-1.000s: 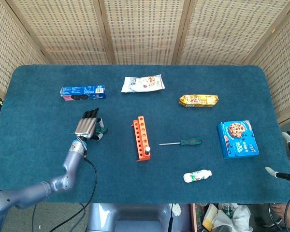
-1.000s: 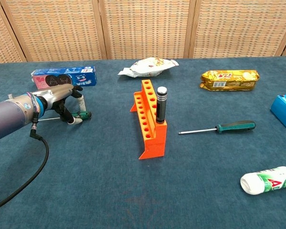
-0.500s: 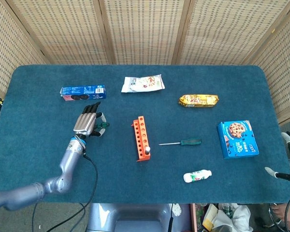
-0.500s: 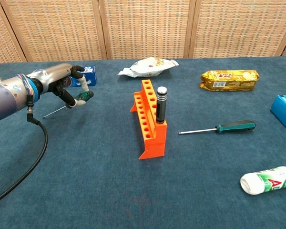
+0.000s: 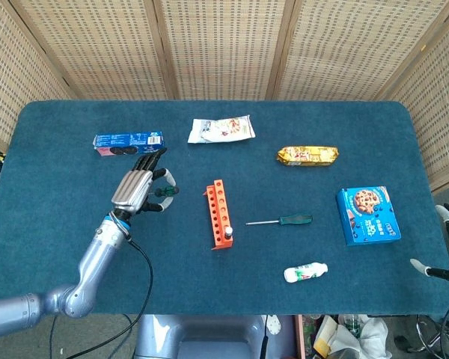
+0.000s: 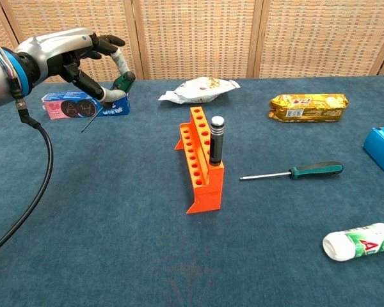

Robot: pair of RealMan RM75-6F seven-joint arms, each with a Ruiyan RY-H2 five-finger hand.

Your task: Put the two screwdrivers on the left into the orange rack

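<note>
The left robot hand (image 6: 77, 57) is holding a small green-handled screwdriver (image 6: 112, 92) above the dark blue felt-covered surface (image 6: 115, 224). The thumb and one finger are pinching the green handle, while the other fingers are staying spread. The thin metal shaft is pointing down and to the left, tilted, and its tip is not touching the surface. In the head view the left robot hand (image 5: 138, 188) is covering most of the screwdriver (image 5: 164, 191), so only a bit of the green handle is showing there.

Just behind the hand, a blue and pink flat biscuit box (image 6: 67, 105) is lying on the surface, partly hidden by the fingers in the chest view. To the right of the hand, well apart, the orange plastic rack with a row of holes (image 6: 199, 159) is standing. One black-handled screwdriver with a silver cap (image 6: 216, 139) is standing upright in the near end of the rack. Further right of the rack, a longer green-handled screwdriver (image 6: 291, 172) is lying flat.

The right robot hand (image 5: 440, 265) is showing only at the right edge of the head view, cut off, and I cannot tell how its fingers are lying.
</note>
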